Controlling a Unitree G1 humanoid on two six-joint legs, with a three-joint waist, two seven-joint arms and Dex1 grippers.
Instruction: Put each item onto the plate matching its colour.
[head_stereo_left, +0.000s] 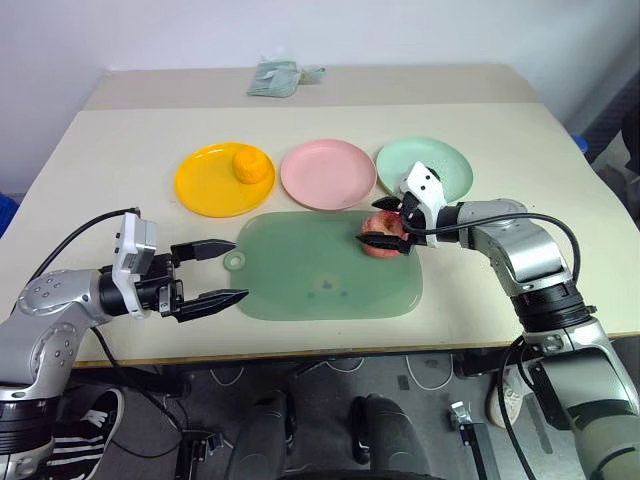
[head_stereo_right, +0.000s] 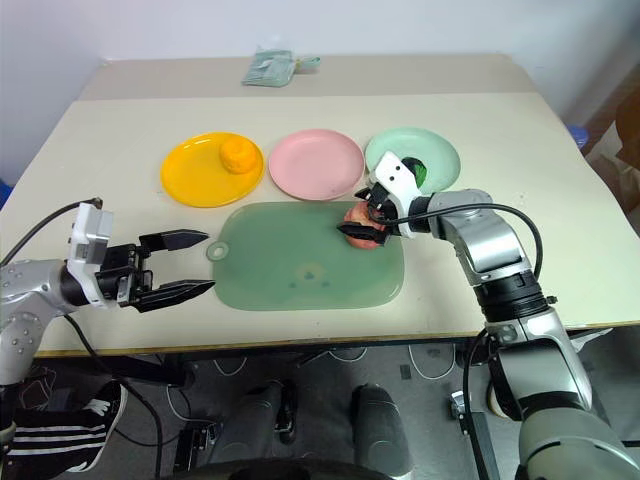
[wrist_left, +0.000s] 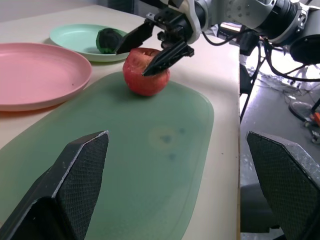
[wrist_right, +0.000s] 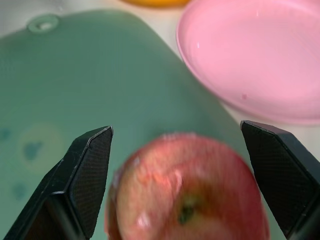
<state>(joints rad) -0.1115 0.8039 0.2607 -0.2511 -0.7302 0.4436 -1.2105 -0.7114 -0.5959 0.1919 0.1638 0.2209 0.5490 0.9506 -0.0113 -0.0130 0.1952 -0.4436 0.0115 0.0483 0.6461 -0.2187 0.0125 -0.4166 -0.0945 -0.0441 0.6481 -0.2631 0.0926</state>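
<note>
1. You have 3 plates in a row on the table (head_stereo_left: 100, 140): the yellow plate (head_stereo_left: 205, 188) on the robot's left, the pink plate (head_stereo_left: 327, 173) in the middle, the pale green plate (head_stereo_left: 450, 165) on the right.
2. The mandarin (head_stereo_left: 252, 165) sits on the yellow plate, toward its right rim.
3. The dark green ball (wrist_left: 109, 40) lies on the pale green plate (in the head views the right arm hides most of it).
4. The apple (head_stereo_left: 383, 236) rests on the large green mat (head_stereo_left: 310, 270), at the mat's far right corner, just in front of the gap between the pink and pale green plates. It stands with its dimpled top up.
5. Your right claw (head_stereo_left: 385, 225) is at the apple with its fingers spread wide, 1 on each side of the fruit. From the left wrist view the fingertips (wrist_left: 165, 56) lie against or just over the apple's upper part; you cannot tell whether they press on it, and the apple is on the mat, not lifted.
6. Your left claw (head_stereo_left: 222, 270) hangs over the near left edge of the mat, pointing to the robot's right, fingers wide apart and holding nothing. It is well apart from the apple.
7. A folded pale green cloth (head_stereo_left: 275, 77) lies at the far edge of the table, behind the plates.
</note>
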